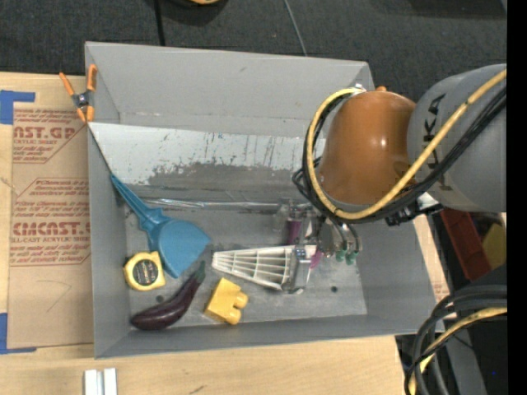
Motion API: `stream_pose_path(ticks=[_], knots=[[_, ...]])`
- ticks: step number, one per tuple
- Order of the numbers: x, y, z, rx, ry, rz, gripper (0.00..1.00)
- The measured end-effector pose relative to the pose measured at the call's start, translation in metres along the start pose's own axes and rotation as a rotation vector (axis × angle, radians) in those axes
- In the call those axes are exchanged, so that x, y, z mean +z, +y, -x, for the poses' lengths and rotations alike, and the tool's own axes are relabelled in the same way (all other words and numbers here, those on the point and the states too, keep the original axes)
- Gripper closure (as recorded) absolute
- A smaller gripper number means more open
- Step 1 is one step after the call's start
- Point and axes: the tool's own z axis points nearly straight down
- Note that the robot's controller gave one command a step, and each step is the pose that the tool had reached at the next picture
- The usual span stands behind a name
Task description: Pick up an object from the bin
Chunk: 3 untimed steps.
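We are finding the claw (300, 270) at the white ribbed fan (247, 263) (clenched or released, we cannot tell); we are advising centring on its narrow end.

Arm (461, 130), right of the bin (230, 64): black letters on the grey casing, read as "KUKA", partly crossed by a yellow cable. Cardboard (41, 188), left of the bin: red print, large letters "CAST.CP" near the top, repeated lower down, with the small line "CELL-CAST ACRYLIC SHEET" beneath; remaining small print is illegible. Tape measure (144, 271), inside the bin: label unreadable.
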Motion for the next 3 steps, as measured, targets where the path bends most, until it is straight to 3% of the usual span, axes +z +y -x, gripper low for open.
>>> stream_pose_path(ticks=[1,2,3], knots=[[-0.003,0.003,0.002,0.022,0.007,-0.003,0.00],[-0.053,0.007,0.002,-0.042,0.006,-0.001,0.00],[-0.051,-0.015,0.000,-0.169,-0.016,-0.001,0.00]])
